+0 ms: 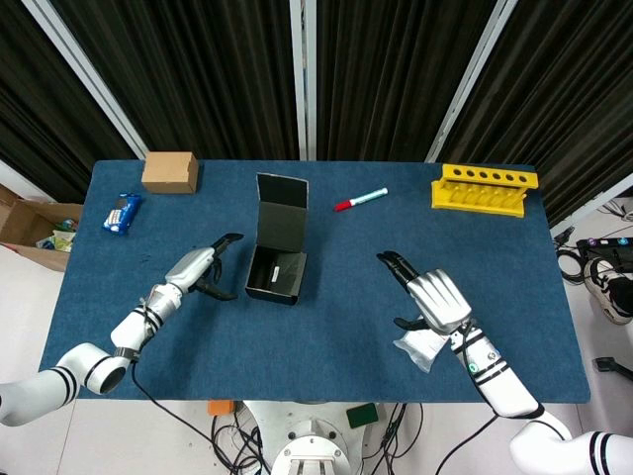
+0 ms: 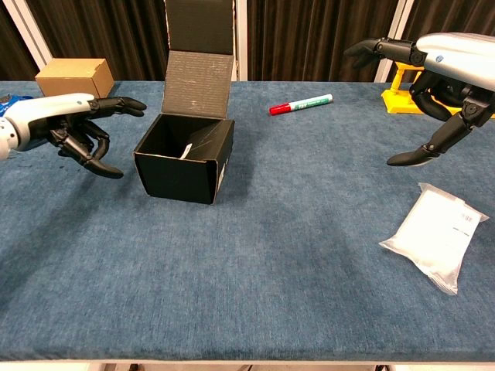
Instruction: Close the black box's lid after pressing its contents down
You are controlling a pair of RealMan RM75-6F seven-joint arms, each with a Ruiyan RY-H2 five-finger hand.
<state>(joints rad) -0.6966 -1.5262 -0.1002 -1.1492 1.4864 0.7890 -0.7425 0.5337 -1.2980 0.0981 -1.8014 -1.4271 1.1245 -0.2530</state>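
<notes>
The black box (image 1: 276, 274) (image 2: 186, 158) stands near the table's middle with its lid (image 1: 282, 226) (image 2: 200, 69) upright at the far side. A white slip lies inside it. My left hand (image 1: 203, 269) (image 2: 81, 127) hovers just left of the box, fingers spread and holding nothing. My right hand (image 1: 430, 295) (image 2: 433, 73) hangs above the table well to the right of the box, fingers apart and empty. A white plastic packet (image 1: 420, 348) (image 2: 435, 236) lies on the cloth below the right hand.
A red-capped marker (image 1: 360, 199) (image 2: 300, 103) lies behind the box. A yellow rack (image 1: 485, 188) (image 2: 396, 97) stands at the far right, a cardboard box (image 1: 169, 172) (image 2: 74, 77) at the far left, a blue packet (image 1: 122, 213) beside it. Blue cloth (image 1: 326, 327) covers the table.
</notes>
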